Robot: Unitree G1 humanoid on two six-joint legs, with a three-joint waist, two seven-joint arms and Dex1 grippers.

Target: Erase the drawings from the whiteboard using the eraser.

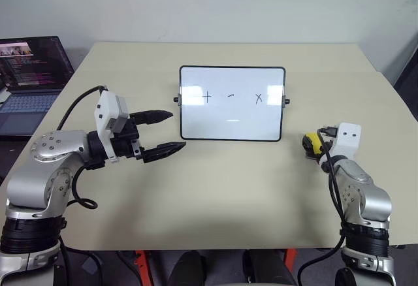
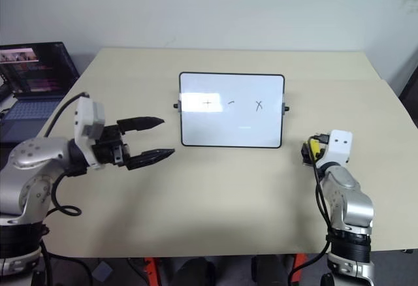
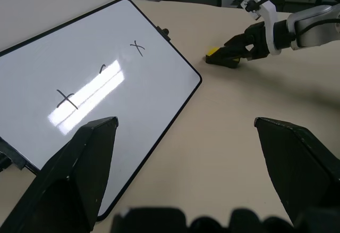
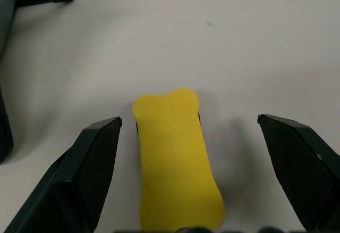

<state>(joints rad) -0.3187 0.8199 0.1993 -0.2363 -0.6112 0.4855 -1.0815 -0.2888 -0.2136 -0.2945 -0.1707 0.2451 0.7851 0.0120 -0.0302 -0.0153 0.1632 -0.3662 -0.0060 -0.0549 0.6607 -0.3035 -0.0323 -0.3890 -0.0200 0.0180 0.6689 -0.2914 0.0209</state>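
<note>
Looks like an office/lab: plain beige worktop [image 1: 215, 194], open laptop [image 1: 29, 80] w/ code on screen, bare white wall [image 1: 209, 5].

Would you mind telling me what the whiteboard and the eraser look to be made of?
The whiteboard: a glossy, hard white sheet, likely coated metal or plastic, since lamps glare off it; its thin black frame looks plastic. The eraser: a matte yellow block with soft rounded edges, probably foam or plastic.

Around eraser [image 4: 175, 158]: bare table [image 1: 228, 188] on both sides, a finger of the spread right gripper [image 4: 186, 174] standing off each flank.
Toward whiteboard [image 1: 232, 119]: open table between (board leans upright, blocking passage behind).
Left gripper [image 1: 163, 130]: hovers beside the board's left edge.
</note>
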